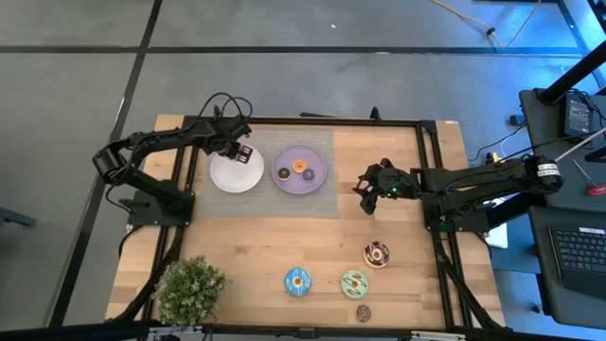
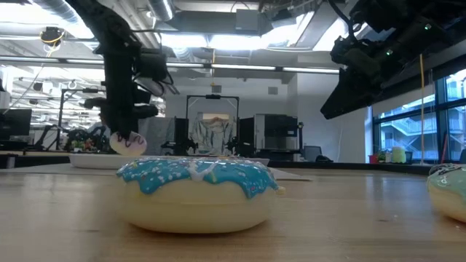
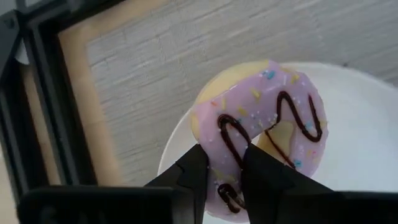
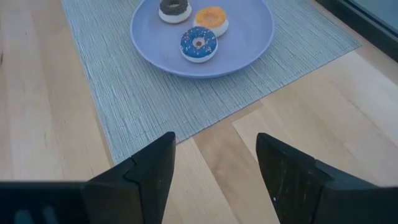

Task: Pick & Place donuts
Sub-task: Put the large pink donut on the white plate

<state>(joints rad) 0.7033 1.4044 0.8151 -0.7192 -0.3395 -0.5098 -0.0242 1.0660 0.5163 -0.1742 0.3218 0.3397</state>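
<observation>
A pink-iced donut with chocolate drizzle (image 3: 261,118) sits in my left gripper (image 3: 227,177) over the white plate (image 1: 230,177). In the low view the pink donut (image 2: 128,143) hangs under the gripper, close above the plate (image 2: 91,161). The lilac plate (image 1: 314,180) carries three mini donuts (image 4: 198,43). The blue donut (image 1: 297,281), green donut (image 1: 355,282), chocolate donut (image 1: 377,254) and a dark mini (image 1: 364,314) lie on the wood near the table's near edge. My right gripper (image 4: 214,168) is open, hovering over bare wood right of the mat. My left gripper pinches the pink donut's ring (image 3: 225,165) between its two fingers, coming from above. One finger (image 3: 194,174) is on the outer rim and the other (image 3: 264,177) stands in the hole. The donut hangs tilted under the fingers; whether it touches the white plate cannot be told.
A grey woven mat (image 1: 312,204) lies under both plates at the far middle of the table. A small potted plant (image 1: 189,289) stands at the near left corner. A black frame (image 1: 431,170) runs along the table's edges. Bare wood spans the table's middle.
</observation>
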